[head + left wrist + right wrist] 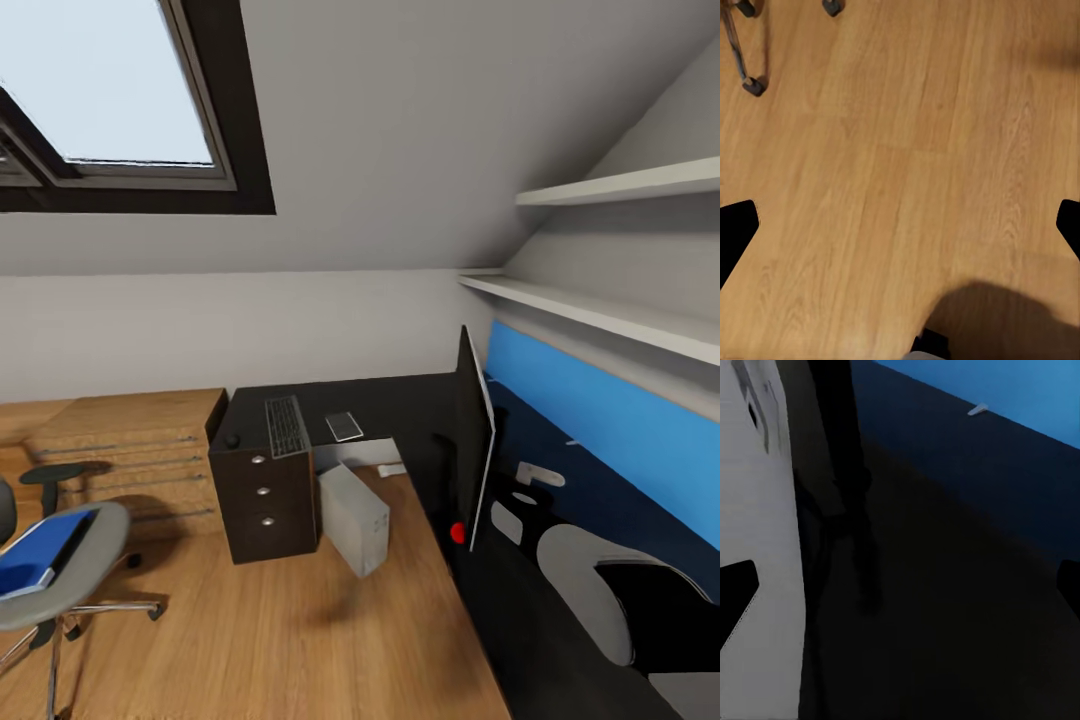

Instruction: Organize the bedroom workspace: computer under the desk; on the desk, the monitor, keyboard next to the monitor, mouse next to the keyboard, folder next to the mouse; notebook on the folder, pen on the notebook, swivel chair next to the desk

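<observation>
**Monitor on the table, folder on the chair**

You have the monitor [476,440] standing edge-on right of centre on the black table [400,400], its red dot low. The keyboard [286,425] lies on the table's far wing, centre frame, above the drawers. The computer [354,518] sits tilted on the wood floor [300,630] just beside the drawers. At lower left, the folder [38,552] rests on the swivel chair [70,580]. Your left gripper [900,225] hangs spread wide over floor; your right gripper [900,585] is likewise spread, over the dark tabletop.
</observation>
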